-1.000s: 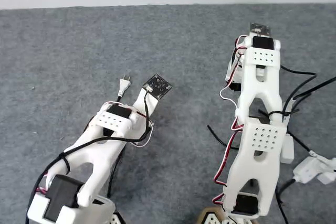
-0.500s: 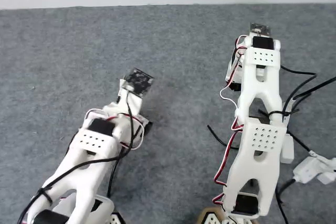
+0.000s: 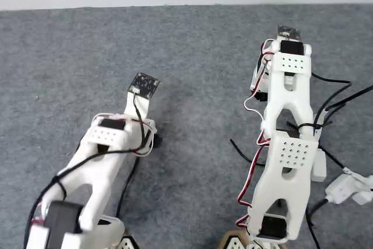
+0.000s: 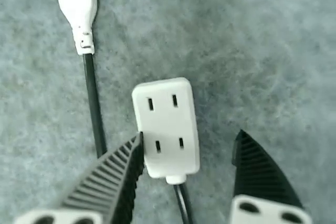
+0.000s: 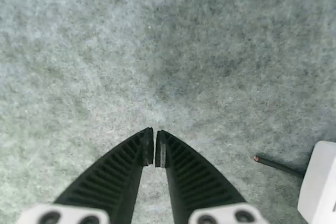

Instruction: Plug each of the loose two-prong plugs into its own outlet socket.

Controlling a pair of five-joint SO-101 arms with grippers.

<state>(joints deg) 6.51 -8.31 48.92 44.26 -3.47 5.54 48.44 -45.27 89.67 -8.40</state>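
Observation:
In the left wrist view a white outlet block [image 4: 165,127] with two pairs of slots lies flat on the grey carpet, its black cord leaving the near end. My left gripper [image 4: 189,137] is open just above that end, one finger on each side of it, holding nothing. A white two-prong plug [image 4: 76,3] on a black cord [image 4: 94,108] lies beside and beyond the block. My right gripper [image 5: 155,132] is shut and empty over bare carpet. In the high view the left arm [image 3: 108,138] covers the block and the plug.
A white block edge [image 5: 320,187] and a black wire end [image 5: 278,165] lie near my right gripper. In the high view, white connector pieces [image 3: 347,188] and black cables [image 3: 332,100] lie at the right arm's [image 3: 285,144] outer side. Open carpet stretches between the arms.
The left arm has swung to the left and now hides the plug that showed beside it a second ago. The right arm has not moved.

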